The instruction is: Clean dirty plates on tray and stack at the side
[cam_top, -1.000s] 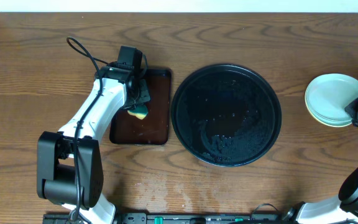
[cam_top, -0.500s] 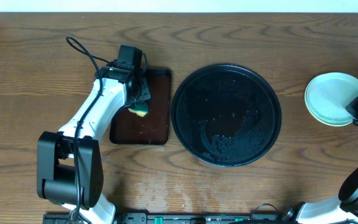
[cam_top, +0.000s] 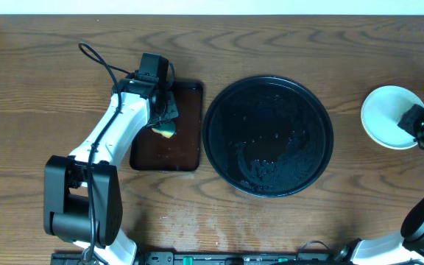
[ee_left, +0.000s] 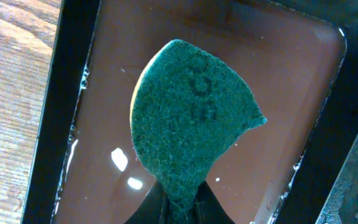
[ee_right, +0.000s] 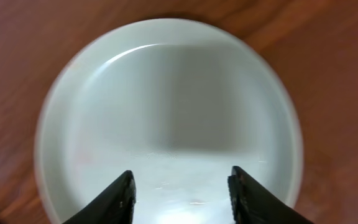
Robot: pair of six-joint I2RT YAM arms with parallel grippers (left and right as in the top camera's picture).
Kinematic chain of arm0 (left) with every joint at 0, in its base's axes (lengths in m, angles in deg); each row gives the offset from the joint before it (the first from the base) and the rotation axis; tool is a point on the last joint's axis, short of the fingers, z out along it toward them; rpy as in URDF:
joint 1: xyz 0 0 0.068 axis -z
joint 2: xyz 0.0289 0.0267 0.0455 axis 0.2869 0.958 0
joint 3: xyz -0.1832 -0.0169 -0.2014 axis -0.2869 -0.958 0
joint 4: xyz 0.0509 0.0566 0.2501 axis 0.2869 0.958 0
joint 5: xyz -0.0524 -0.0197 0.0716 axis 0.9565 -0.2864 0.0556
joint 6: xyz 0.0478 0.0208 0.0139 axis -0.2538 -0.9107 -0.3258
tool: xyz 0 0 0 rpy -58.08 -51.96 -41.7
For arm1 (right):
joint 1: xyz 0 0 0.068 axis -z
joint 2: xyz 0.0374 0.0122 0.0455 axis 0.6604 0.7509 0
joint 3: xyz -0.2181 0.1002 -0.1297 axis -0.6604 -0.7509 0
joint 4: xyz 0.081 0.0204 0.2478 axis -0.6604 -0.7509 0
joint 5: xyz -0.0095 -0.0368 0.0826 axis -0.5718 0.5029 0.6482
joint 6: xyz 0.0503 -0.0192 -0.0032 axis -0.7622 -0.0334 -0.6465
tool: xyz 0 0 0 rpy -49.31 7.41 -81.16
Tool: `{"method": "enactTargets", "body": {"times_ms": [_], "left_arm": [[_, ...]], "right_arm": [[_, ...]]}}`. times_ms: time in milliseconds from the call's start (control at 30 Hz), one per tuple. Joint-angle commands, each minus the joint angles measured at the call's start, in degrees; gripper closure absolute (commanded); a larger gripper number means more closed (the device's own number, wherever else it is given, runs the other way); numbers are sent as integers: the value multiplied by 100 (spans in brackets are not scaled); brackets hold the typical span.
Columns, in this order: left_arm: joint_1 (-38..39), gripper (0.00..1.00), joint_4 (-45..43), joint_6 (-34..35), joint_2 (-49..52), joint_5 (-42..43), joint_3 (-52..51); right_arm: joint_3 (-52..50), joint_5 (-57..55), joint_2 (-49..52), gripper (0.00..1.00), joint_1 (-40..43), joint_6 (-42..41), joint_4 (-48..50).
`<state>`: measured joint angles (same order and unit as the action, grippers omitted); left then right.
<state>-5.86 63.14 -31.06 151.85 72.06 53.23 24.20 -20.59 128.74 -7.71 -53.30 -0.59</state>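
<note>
At the right edge of the frame, the plates [cam_top: 383, 116] lie on the wood-grain tabletop [cam_top: 50, 73] as one glossy white round, well apart from the tray [cam_top: 271, 110], with bare wood between them. Its shallow black bed carries wet speckles inside the raised rim. The right tool [ee_right: 181, 193] hangs over the right side of the plates, fingers spread wide and holding nothing. Just left of the tray, the left tool [ee_left: 180, 208] pinches a rough green sponge [ee_left: 188, 118] above a rectangular brown tray [ee_left: 278, 81] with a wet sheen.
</note>
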Motion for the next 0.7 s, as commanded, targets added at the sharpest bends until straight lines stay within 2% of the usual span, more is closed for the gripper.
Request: {"method": "enactTargets", "body": {"times_ms": [0, 300, 667], "left_arm": [[-13, 92, -15, -166, 55, -72, -66], [-7, 92, -144, -479, 61, -72, -74], [-7, 92, -850, -503, 63, -72, -479]], "right_arm": [[-9, 634, 24, 50, -33, 278, -28], [-11, 699, 24, 48, -177, 44, -111], [-11, 675, 24, 45, -487, 131, -70]]}}
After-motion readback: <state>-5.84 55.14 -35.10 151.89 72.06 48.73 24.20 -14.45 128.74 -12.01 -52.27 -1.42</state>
